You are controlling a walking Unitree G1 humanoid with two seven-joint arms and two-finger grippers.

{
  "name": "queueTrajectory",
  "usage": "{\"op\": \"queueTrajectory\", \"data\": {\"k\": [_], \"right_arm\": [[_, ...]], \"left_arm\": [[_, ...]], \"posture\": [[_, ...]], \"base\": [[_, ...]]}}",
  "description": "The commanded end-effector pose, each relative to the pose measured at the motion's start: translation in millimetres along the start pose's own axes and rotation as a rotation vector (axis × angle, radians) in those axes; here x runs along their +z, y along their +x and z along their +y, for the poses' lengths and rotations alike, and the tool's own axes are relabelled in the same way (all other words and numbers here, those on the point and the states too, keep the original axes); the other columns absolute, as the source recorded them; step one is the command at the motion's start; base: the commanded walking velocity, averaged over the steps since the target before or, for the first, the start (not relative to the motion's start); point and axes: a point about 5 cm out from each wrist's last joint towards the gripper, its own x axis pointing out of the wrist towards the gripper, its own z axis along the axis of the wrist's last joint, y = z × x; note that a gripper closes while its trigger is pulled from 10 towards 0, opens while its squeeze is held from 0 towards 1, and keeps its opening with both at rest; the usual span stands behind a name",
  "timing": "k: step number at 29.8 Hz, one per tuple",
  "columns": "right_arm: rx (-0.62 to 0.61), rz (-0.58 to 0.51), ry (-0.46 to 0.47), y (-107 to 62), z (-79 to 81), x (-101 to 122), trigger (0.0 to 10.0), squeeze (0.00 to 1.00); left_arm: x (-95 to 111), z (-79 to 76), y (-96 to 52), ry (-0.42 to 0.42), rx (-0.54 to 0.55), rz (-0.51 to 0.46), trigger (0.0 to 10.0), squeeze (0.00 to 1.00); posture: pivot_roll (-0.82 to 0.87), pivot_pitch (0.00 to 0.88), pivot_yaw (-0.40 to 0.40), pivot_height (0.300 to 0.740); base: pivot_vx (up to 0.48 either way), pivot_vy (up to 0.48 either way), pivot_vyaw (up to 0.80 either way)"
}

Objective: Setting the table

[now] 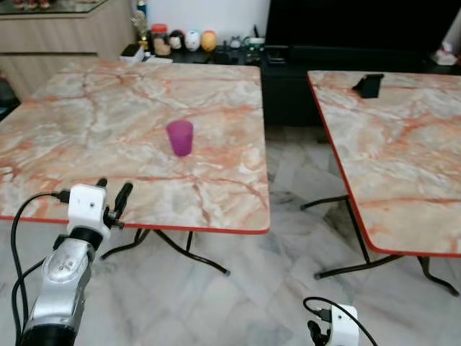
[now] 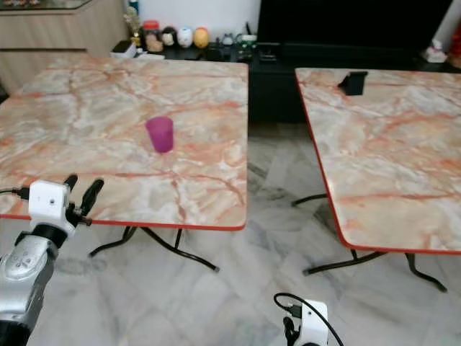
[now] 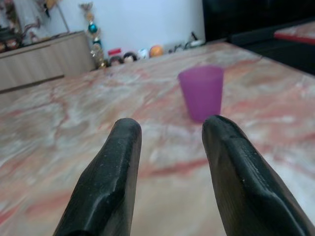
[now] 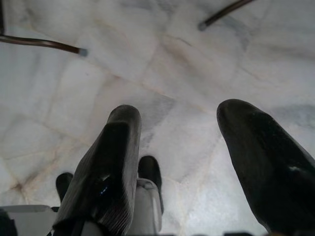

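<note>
— Tables?
— Two marble-patterned tops, red-edged, the left table (image 1: pixel 130 108) and right table (image 1: pixel 403 158) parted by a lane of pale tiled floor (image 1: pixel 288 288).
— Cup?
— The purple cup (image 1: pixel 180 138) stands mid-table (upright, tapered, translucent).
— Grippers?
— The left gripper (image 1: pixel 113 196) is spread at the near edge; the right gripper (image 4: pixel 192 162) is parted over tiles.

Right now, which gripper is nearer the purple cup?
Left. The left gripper hovers at the table's near edge, aimed at the purple cup; the right gripper hangs low over the floor.

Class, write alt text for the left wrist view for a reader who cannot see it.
An open left gripper points at an upright purple cup standing apart from it on a marble table. A wooden cabinet and small ornaments line the white wall behind.
</note>
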Motion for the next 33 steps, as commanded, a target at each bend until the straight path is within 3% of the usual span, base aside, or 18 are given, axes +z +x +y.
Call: {"op": "queueTrajectory", "data": {"k": [1,15,33], "right_arm": [[-0.006,-0.005,0.009,-0.1,0.5,0,10.0,0.0],[0.016,0.012,0.003,0.0,5.6,-2,10.0,0.0],[0.011,0.007,-0.01,-0.4,5.1,-2,10.0,0.0]], "left_arm": [[-5,4.3,-0.3,-0.02,0.027,0.022,10.0,0.0],[-5,-4.4,3.4,-0.055,-0.007,0.018,10.0,0.0],[-4,-10.4,5.4,-0.072,-0.025,0.011,10.0,0.0]], "posture": [[0.04,0.0,-0.021,0.74],[0.05,0.0,-0.017,0.74],[0.04,0.0,-0.017,0.74]], "base": [[0.0,0.0,0.0],[0.0,0.0,-0.11],[0.26,0.0,-0.08]]}}
